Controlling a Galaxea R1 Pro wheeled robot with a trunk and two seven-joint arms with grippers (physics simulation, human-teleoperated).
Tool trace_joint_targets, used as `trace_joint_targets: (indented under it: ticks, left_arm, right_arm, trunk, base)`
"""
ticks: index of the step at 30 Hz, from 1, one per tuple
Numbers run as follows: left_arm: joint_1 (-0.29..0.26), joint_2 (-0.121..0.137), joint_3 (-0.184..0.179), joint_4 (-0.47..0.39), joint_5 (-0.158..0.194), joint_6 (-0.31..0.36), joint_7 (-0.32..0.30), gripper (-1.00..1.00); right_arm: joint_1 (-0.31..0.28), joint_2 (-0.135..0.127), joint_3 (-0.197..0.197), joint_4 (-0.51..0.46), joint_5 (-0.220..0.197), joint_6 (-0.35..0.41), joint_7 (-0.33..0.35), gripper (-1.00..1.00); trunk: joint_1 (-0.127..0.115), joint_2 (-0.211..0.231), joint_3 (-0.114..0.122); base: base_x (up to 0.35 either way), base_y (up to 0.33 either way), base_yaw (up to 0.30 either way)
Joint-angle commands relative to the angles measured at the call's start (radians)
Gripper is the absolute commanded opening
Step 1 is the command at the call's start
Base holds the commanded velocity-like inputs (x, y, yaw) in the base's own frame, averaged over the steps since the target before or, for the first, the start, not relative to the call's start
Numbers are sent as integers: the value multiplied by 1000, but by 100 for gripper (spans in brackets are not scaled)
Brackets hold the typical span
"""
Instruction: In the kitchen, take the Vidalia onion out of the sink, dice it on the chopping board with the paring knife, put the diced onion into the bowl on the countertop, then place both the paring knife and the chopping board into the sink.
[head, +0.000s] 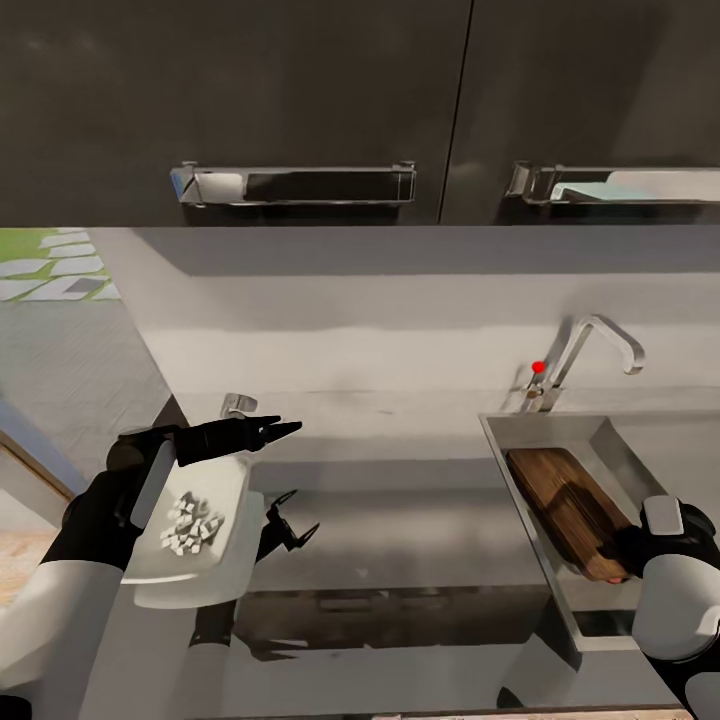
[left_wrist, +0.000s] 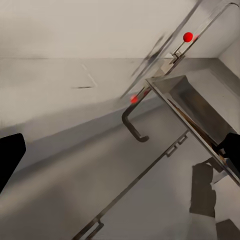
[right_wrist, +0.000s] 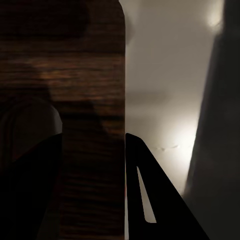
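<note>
Wood like this is stiff and fairly heavy for its size, so the chopping board (head: 560, 505) should hold its shape under a pinch at one short end, though its smooth faces could slip if the grip loosens. It leans inside the sink (head: 500, 432), its far end nearer the faucet (head: 590, 355) and its near end at the right gripper (head: 625, 560). In the right wrist view the board (right_wrist: 75, 100) sits between the dark fingers (right_wrist: 155, 200), so that gripper appears clamped on it, with the forearm reaching down over the basin's near edge. Well away from the sink, the bowl (head: 225, 545) holds the diced onion (head: 192, 525). The left gripper (head: 270, 432) hovers just above the bowl's far rim, pointing toward the sink, its fingertips spread apart with nothing between them.
</note>
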Motion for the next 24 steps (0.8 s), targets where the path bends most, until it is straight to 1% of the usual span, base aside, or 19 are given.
trace_joint_targets:
  ticks: [1,8,24]
  left_arm:
    - [-1,0,0,0,4,7,-1,100]
    - [-1,0,0,0,4,7,-1,100]
    - [-1,1,0,0,4,7,-1,100]
  right_arm:
    - [0,0,-2,-1,13,16,-10,-100]
    - [0,0,-2,-1,13,16,-10,-100]
    - [0,2,-2,-1,13,14,-8,-100]
  trunk:
    - [1,-2,-3]
    - [1,-2,-10]
    - [1,-2,-10]
  base:
    - [0,0,0]
    - [0,0,0]
    - [0,0,0]
